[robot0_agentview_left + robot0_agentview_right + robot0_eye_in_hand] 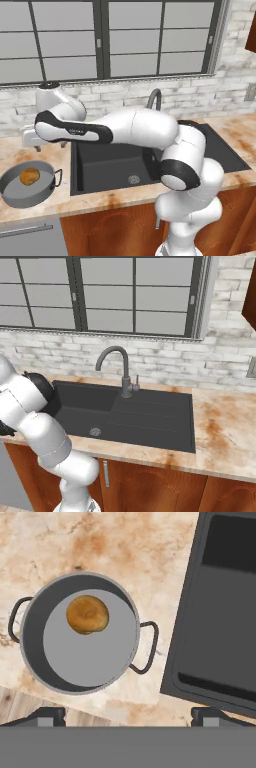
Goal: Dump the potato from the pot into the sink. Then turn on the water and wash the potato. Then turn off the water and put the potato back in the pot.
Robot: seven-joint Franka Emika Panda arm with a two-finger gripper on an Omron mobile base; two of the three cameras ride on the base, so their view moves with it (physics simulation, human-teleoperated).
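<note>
claw wide apart above the pot, potato inside

i have the claw looking straight down from the hand view, its two dark finger tips standing far apart at the bottom edge with nothing between them. it holds nothing.

below it the pot sits upright on the marbled tan desk, a wide grey round pot with a dark loop handle on each side. the potato, golden-brown and roundish, lies on the pot's flat floor, off centre and close to one wall. one handle points towards the sink, which lies just beside the pot with a strip of desk between them; they do not touch.

from the left base view i see the arm reaching left across the sink, its hand end hovering over the desk behind the pot, and the potato showing as an orange-tan lump in the pot. the pot stands on the desk left of the basin, near the front edge.

the right base view gives me the dark sink with its round metal drain, a flat drainboard to the right, and the grey gooseneck faucet behind with a small side lever. i see no stream at the spout.
</note>
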